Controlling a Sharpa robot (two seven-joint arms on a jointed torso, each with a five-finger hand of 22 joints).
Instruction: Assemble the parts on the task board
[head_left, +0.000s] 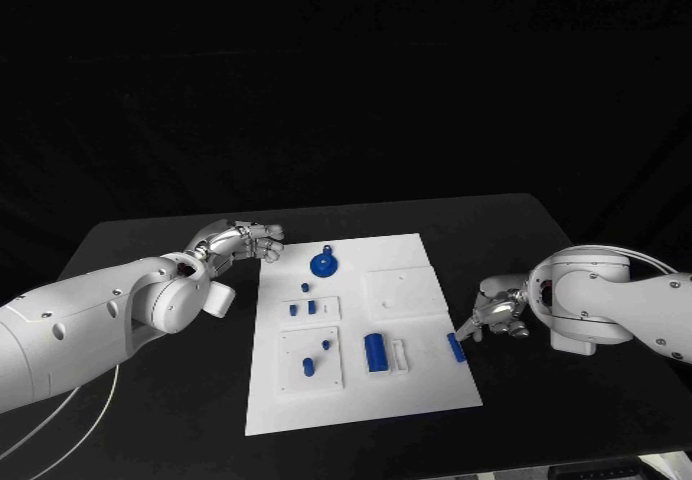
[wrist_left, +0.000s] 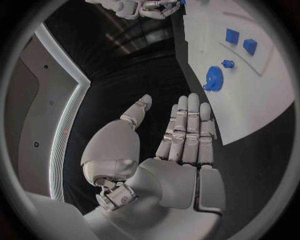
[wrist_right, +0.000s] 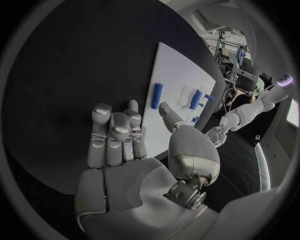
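**Beside the board's right edge: right hand nearest a loose blue bar**

At the right edge of the white task board (head_left: 411, 390), a short blue bar (head_left: 456, 347) lies flat, its long axis running roughly along that edge. The right hand (head_left: 498, 316) hovers just beside it, off the board over the black table (head_left: 577, 420), fingers spread and holding nothing; the wrist view shows the bar (wrist_right: 157, 96) straight ahead of the fingertips (wrist_right: 112, 122). This hand is much the nearer of the two. The left hand (head_left: 238, 243) hangs off the board's far left corner, likewise spread and empty, with a blue gear (head_left: 325, 264) the closest part to it. Toward the board's middle from the bar lie a larger blue block (head_left: 375, 352) beside a white clip-like piece (head_left: 400, 354), and farther left two white sub-plates carrying small blue pegs (head_left: 312, 367); their exact seating is hard to judge. Nothing stands between the right hand and the bar, so a short reach inward should likely meet it side-on.
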